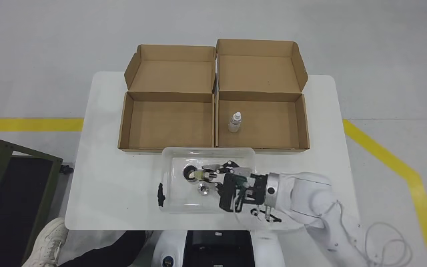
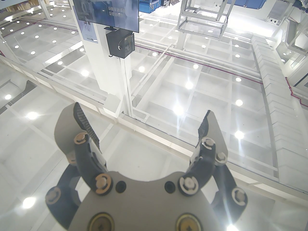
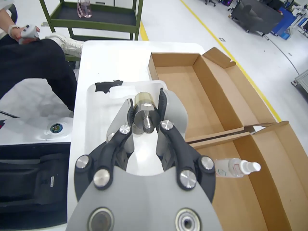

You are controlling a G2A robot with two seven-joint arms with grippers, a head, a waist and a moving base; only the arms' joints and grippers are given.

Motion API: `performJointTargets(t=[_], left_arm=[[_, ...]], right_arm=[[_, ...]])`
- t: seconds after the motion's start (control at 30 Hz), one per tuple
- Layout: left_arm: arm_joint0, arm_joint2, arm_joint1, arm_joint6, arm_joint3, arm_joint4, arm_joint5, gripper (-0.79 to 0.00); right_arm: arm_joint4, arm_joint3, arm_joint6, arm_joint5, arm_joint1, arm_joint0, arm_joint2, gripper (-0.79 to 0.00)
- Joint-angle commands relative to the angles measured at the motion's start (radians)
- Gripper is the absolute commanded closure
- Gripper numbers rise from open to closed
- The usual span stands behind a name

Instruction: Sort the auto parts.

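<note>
My right gripper (image 3: 146,97) is shut on a metal part (image 3: 143,114), a hex-headed piece with a threaded stud and an amber cap. It holds the part over the clear plastic tray (image 3: 96,116). In the top view this gripper (image 1: 223,190) sits over the tray (image 1: 175,200) at the table's front, with a few other small parts (image 1: 193,175) lying inside. A white spray bottle (image 1: 235,121) lies in the right cardboard box (image 1: 267,137). My left gripper (image 2: 144,123) is open, holds nothing and points up at the ceiling.
The left cardboard box (image 1: 167,127) stands beside the right one behind the tray, both with lids open. A black scrap (image 1: 161,193) sticks to the tray's left end. A green cart (image 3: 96,17) and a seated person are beyond the table's left end.
</note>
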Motion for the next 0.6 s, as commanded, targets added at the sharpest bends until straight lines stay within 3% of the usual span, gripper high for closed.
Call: performJointTargets(t=[0.0, 0.57], left_arm=[[0.0, 0.0, 0.0, 0.0, 0.0, 0.0, 0.0, -0.785], [0.0, 0.0, 0.0, 0.0, 0.0, 0.0, 0.0, -0.785]], right_arm=[[0.02, -0.011, -0.04, 0.004, 0.001, -0.005, 0.014, 0.0], [0.094, -0.16, -0.297, 0.065, 0.014, -0.07, 0.209, 0.0]])
